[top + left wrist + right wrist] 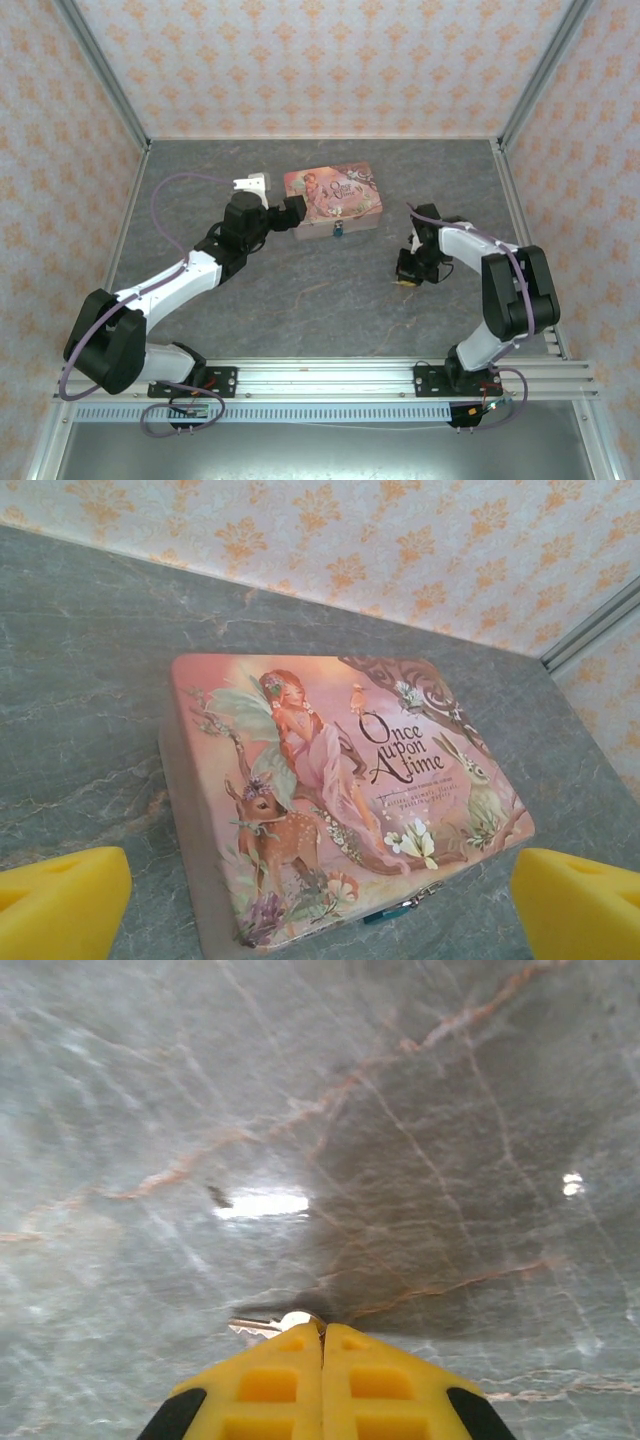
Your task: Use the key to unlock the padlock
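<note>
- On the right side of the table (330, 310), the right gripper (322, 1332) has its yellow fingers pressed together at the surface. A sliver of silvery key (262, 1325) pokes out left of the tips. We take it to be pinching the key, though so little metal shows that we cannot judge how firm the hold is.
- Far and centre, the pink tin (332, 198) lies flat, with the small teal padlock (339, 232) at the middle of its near side.
- At the tin's left end, the left gripper (292, 213) hovers with its fingers spread wide, holding nothing.
- To do this step well, we would lift slowly and check that the key comes up with the fingers without swivelling. Its blade should stick out clear of the pads.
- We would then have the left gripper steady the padlock before the key nears it, since so light a lock will likely swing away.
</note>
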Controlling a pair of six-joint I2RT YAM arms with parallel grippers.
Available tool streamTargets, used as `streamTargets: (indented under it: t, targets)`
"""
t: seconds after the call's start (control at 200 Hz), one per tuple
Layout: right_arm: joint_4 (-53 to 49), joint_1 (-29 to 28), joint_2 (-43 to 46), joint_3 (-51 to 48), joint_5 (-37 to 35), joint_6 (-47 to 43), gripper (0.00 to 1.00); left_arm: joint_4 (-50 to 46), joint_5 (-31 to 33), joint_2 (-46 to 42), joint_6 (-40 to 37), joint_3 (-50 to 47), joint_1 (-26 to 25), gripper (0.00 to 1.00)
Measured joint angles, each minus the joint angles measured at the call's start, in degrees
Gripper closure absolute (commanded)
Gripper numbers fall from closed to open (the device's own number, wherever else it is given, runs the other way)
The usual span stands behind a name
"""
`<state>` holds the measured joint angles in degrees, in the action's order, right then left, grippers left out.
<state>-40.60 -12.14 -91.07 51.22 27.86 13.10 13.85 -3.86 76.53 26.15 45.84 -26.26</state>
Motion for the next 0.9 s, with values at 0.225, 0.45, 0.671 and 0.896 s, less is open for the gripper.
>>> streamTargets:
  t: [0.225, 0.45, 0.671, 0.896]
  targets:
    - [10.82, -0.09, 8.83, -2.34, 7.17, 7.45, 1.0, 0.0, -0.98, -1.16, 1.62, 1.36, 0.0, 0.02]
    - [31.3, -0.11, 17.0, -6.4, 11.04, 21.29, 1.0, 2.34, -5.09, -2.16, 6.4, 2.75, -0.42, 0.08]
    - [51.3, -1.42, 18.51, -6.86, 10.49, 32.74, 1.0, 6.12, -10.6, 2.14, 9.51, 9.49, -4.74, 0.2]
    - [57.27, -6.36, 18.51, -2.69, 9.62, 35.15, 1.0, 7.98, -14.47, 7.56, 10.19, 15.74, -8.13, 0.3]
